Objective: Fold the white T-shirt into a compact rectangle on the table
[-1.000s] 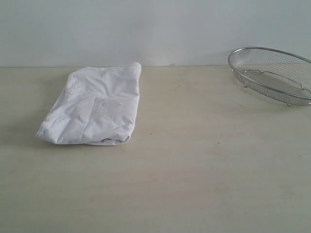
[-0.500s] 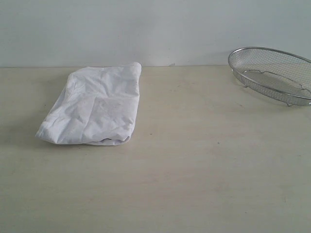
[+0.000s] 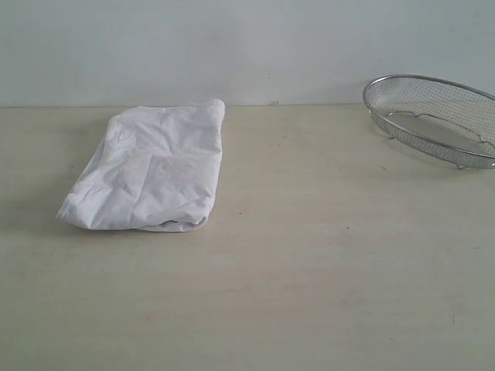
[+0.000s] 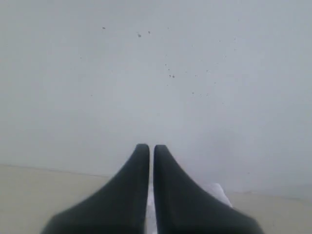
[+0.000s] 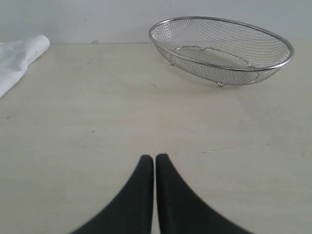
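Observation:
The white T-shirt (image 3: 148,168) lies folded into a rumpled rectangle on the beige table (image 3: 309,270), at the left near the wall. No lettering or tag shows. Neither arm appears in the exterior view. In the left wrist view my left gripper (image 4: 151,146) is shut with nothing between its black fingers; a bit of the shirt (image 4: 220,194) peeks out behind them, and the grey wall fills the view. My right gripper (image 5: 154,157) is shut and empty over bare table, with a corner of the shirt (image 5: 19,58) far off to one side.
A round silver wire-mesh basket (image 3: 433,116) stands at the back right of the table, also seen as the basket (image 5: 222,51) in the right wrist view. The light grey wall (image 3: 247,46) runs along the table's far edge.

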`<action>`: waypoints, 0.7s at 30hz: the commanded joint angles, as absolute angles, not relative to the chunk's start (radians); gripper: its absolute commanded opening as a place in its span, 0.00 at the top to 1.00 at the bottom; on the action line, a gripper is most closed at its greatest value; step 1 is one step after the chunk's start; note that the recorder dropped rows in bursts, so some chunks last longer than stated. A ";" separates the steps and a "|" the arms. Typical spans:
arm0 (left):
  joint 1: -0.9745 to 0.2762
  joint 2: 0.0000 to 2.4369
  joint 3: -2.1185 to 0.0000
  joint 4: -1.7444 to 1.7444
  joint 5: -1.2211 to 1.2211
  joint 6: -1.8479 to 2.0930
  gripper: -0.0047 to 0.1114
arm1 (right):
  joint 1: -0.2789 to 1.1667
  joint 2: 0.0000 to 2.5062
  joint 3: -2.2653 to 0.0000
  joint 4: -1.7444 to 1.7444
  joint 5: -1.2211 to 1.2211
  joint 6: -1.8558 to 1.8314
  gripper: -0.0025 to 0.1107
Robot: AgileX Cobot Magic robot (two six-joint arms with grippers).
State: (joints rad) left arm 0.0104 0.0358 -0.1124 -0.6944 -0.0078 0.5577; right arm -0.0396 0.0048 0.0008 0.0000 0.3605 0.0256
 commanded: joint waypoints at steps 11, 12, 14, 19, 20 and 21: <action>0.015 0.000 0.000 -0.520 0.314 0.288 0.92 | -0.038 0.000 0.000 -0.010 0.356 0.022 0.98; 0.015 0.000 0.000 -0.498 0.331 0.249 0.92 | -0.038 0.000 0.000 -0.010 0.356 0.022 0.98; 0.015 0.000 0.000 -0.481 0.329 0.174 0.92 | -0.038 0.000 0.000 -0.010 0.356 0.022 0.98; 0.015 0.000 0.000 -0.301 0.292 0.138 0.92 | -0.038 0.000 0.000 -0.010 0.356 0.022 0.98; 0.015 0.000 0.000 -0.232 0.290 0.138 0.92 | -0.038 0.000 0.000 -0.010 0.356 0.022 0.98; 0.015 0.000 0.000 -0.169 0.290 0.138 0.92 | -0.038 0.000 0.000 -0.010 0.356 0.022 0.98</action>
